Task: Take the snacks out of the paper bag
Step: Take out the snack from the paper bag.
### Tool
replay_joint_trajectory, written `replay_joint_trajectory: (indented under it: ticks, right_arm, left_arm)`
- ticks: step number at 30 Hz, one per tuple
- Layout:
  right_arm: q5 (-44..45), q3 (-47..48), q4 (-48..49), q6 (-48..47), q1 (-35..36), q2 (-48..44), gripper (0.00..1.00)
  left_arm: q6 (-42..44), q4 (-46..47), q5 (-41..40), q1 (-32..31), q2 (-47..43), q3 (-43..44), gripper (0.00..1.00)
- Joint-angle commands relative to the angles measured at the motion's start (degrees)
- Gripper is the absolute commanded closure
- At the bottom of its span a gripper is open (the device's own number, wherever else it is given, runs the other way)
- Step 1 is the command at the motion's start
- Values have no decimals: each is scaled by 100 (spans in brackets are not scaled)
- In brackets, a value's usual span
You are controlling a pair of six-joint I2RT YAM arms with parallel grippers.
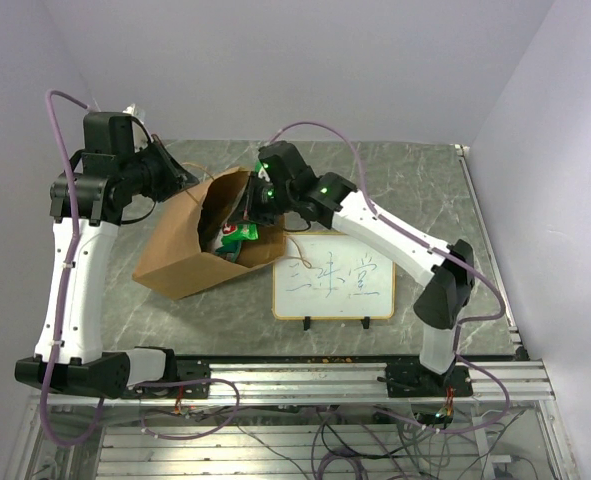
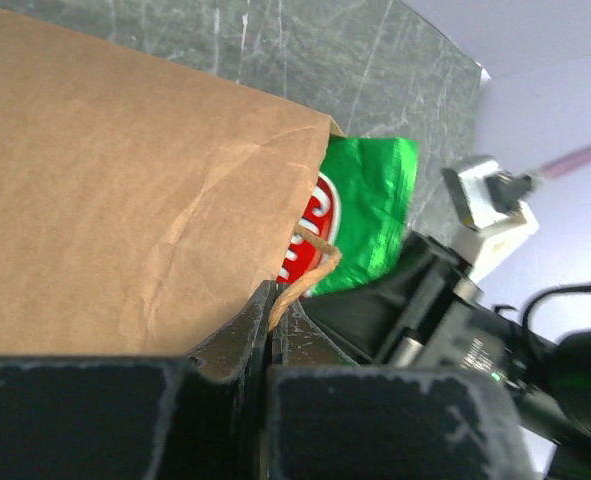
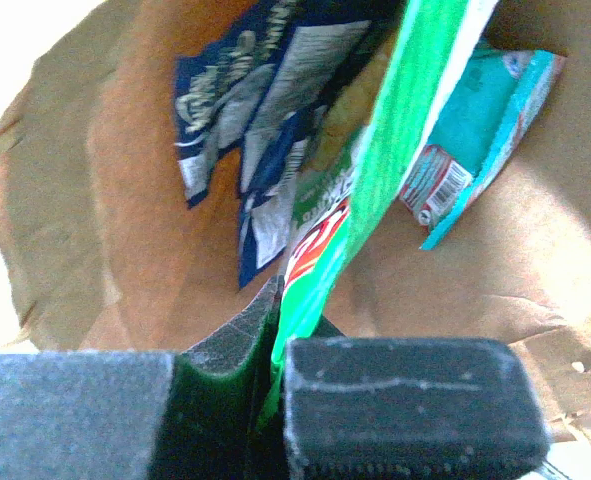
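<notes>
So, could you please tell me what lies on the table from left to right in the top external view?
First the paper bag, then the green chip bag at its mouth, then the whiteboard.

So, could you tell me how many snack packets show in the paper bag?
4: green chip bag in the right hand, two dark blue wrappers on one side, teal packet on the other. More may be hidden.
</notes>
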Motion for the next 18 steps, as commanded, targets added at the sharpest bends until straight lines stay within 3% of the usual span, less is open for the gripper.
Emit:
replay_joint_trajectory:
  ticks: [1,9,14,18]
  right_arm:
    - [-251,247,256,-624,-16,-624,100]
    - [-414,297,423,-1718,-385,-1635,100]
    - [-510,227,625,-2236,-1115,-2286,100]
    - [-279,493,439,-2492,-1886,-2264,100]
  left_arm:
    - [194,-107,-474,88,-103,262,93]
    - [285,-136,-725,106,-68,350,93]
    - [327,-185,-800,115,-51,346,93]
    - [409,-254,-819,123,-68,344,93]
